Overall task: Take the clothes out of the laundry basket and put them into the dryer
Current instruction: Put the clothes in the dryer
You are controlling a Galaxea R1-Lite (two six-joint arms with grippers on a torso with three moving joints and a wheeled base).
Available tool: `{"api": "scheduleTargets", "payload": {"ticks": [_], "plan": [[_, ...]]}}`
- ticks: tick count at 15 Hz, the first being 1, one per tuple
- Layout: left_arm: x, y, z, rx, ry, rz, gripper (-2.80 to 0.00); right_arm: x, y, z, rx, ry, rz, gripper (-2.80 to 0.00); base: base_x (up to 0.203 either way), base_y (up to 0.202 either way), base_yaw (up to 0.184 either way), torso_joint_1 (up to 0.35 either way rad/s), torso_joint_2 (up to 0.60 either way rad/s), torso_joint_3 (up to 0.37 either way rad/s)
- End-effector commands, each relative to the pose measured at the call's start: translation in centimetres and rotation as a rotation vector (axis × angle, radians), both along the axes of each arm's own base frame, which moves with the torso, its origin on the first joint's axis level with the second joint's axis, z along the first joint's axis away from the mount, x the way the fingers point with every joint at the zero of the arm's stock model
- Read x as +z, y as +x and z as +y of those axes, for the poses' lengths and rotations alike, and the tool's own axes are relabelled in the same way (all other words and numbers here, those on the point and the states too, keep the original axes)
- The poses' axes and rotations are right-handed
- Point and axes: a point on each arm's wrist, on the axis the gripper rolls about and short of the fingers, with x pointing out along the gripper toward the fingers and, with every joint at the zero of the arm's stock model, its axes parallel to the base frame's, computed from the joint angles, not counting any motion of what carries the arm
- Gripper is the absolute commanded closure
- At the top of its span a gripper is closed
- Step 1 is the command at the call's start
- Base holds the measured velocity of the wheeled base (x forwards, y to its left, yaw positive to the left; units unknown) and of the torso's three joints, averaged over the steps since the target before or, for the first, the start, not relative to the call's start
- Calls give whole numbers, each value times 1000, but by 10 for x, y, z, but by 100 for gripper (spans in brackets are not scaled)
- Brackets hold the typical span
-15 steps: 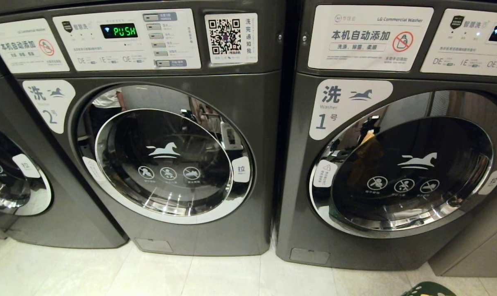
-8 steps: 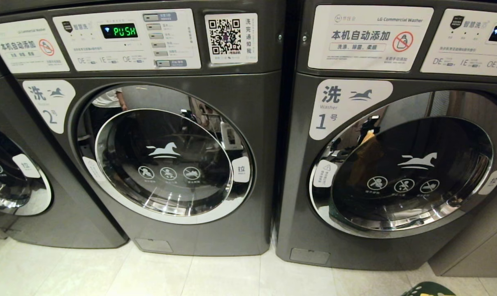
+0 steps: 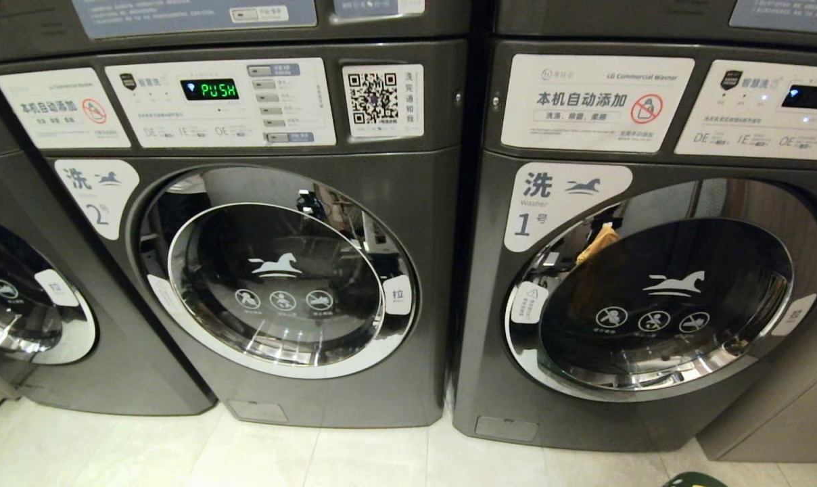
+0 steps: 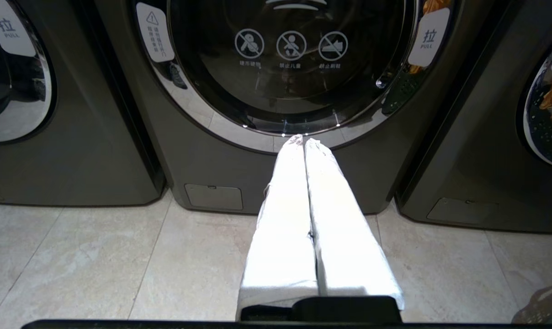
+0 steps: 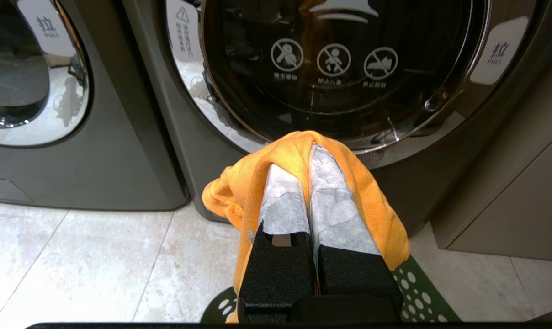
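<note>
Since the earlier frames the whole head view has shifted: both machines sit lower in the picture, and a strip of upper units is now seen above them. This is camera motion as the torso is raised, not a move of the machines.

Two dark grey front-loaders stand side by side on a pale tiled floor (image 3: 354, 460). The machine marked 2 (image 3: 293, 284) is on the robot's left, its display reading PUSH (image 3: 209, 89); the machine marked 1 (image 3: 652, 304) is on the right. Both round doors are closed.

The right gripper (image 5: 309, 151) is held low before the door of machine 1, its jaws pressed together and pinching an orange garment (image 5: 372, 201). The cloth is draped over the taped fingers (image 5: 285, 201) and hangs down on both sides, so its long axis is judged roughly vertical, with a bunched fold on one side. The fingertips point toward the lower rim of the door. Under the gripper the edge of a green perforated laundry basket (image 5: 417, 288) is seen on the floor.

The left gripper (image 4: 302, 139) is empty, its white jaws closed together, aimed at the lower door rim of machine 2.

The step in hand is judged to be carrying the picked garment up to a machine. The next move calls for an opened door, likely pulled at its handle label (image 3: 802, 314), before the cloth can be pushed in.
</note>
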Motion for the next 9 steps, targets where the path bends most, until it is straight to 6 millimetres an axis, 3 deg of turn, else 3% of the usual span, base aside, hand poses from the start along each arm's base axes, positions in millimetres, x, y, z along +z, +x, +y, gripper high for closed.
{"api": "scheduleTargets", "payload": {"ticks": [1, 9], "plan": [[0, 0, 0, 0, 0, 2, 0, 0, 0, 0, 1, -3, 0, 0, 0, 0, 0, 81, -432, -354], [0, 0, 0, 0, 0, 3, 0, 0, 0, 0, 1, -3, 0, 0, 0, 0, 0, 124, -462, -344]]}}
